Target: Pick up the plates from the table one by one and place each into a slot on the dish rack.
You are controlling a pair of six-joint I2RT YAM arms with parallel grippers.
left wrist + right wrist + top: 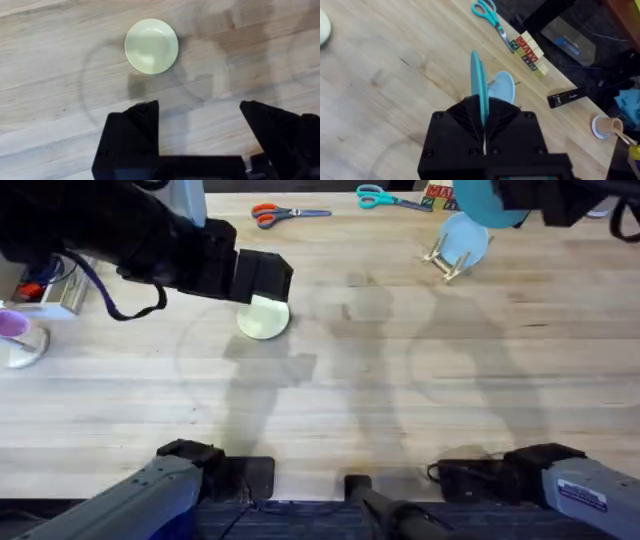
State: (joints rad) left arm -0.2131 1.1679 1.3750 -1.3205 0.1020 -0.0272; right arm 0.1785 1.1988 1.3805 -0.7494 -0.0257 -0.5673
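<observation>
— What's in the dish rack [446, 260]?
— A light blue plate [466, 240], on edge.
— And the others?
— Right jaws clamp the teal plate [479, 87]; left jaws gape wide over the cream plate [151, 46], flat on the bench [400, 380].

We see the pale yellow-cream plate [151, 46] lying flat on the wooden worktop [45, 80], lower than our left claw [200, 125]. The claw's two black fingers [135, 132] stand wide apart above bare wood, well clear of the plate.
</observation>
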